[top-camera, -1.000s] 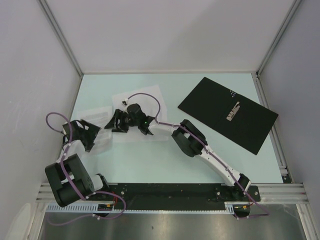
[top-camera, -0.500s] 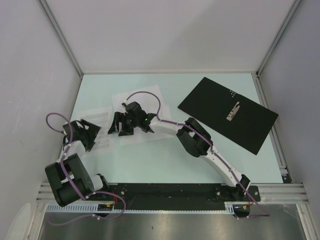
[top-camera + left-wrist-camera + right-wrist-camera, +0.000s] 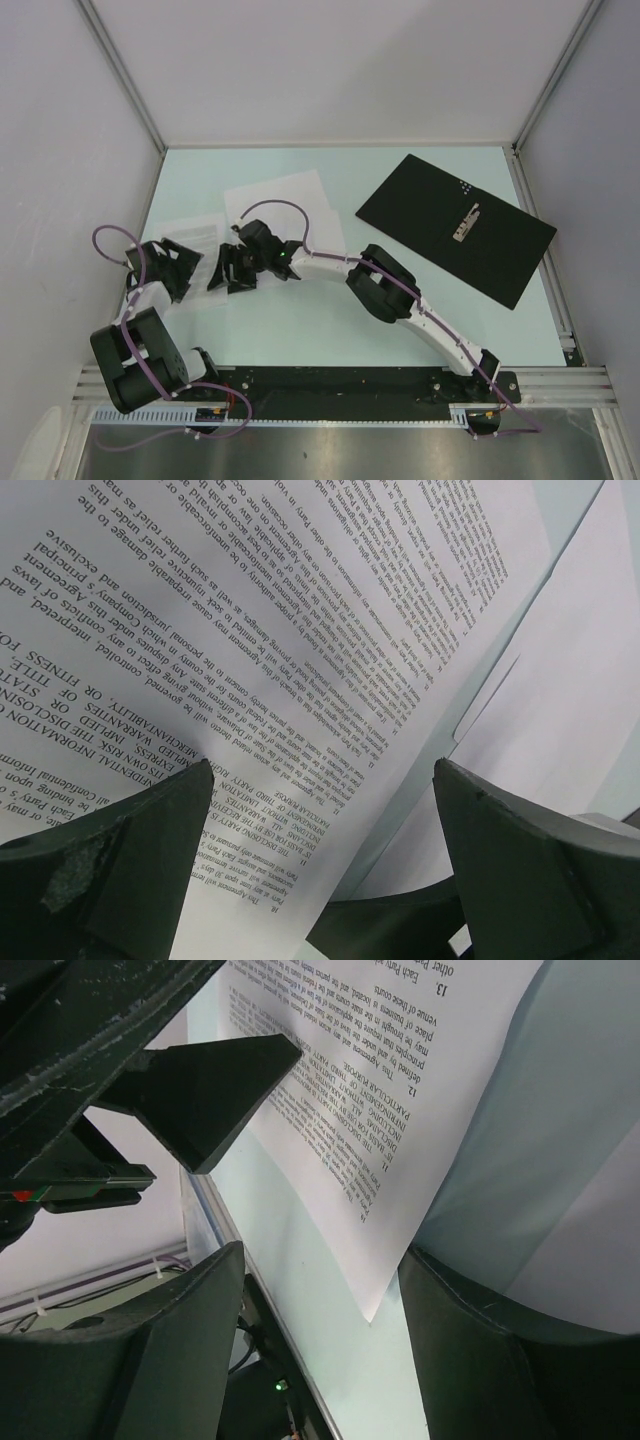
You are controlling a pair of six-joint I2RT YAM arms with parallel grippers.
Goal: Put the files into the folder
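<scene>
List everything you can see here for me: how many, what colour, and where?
folder: one, black inside, lying open, far right of the table.
clip: one, silvery, at the folder's middle.
paper sheets: at least two, white, overlapping, left of centre.
printed sheet: one of them, black text, below both grippers.
table: one, pale green.
walls: pale grey, on three sides.
cables: purple, along both arms.
left gripper: black, open.
right gripper: black, open, at the printed sheet's corner.

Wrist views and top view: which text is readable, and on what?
"OR FITNESS", "Company's principal": printed sheet, upside down, left wrist view.
"venue of these courts", "PARTICULAR PURPOSE", "13": printed sheet, right wrist view.
Remaining lines: too small or blurred.
On the folder: nothing legible from above.
</scene>
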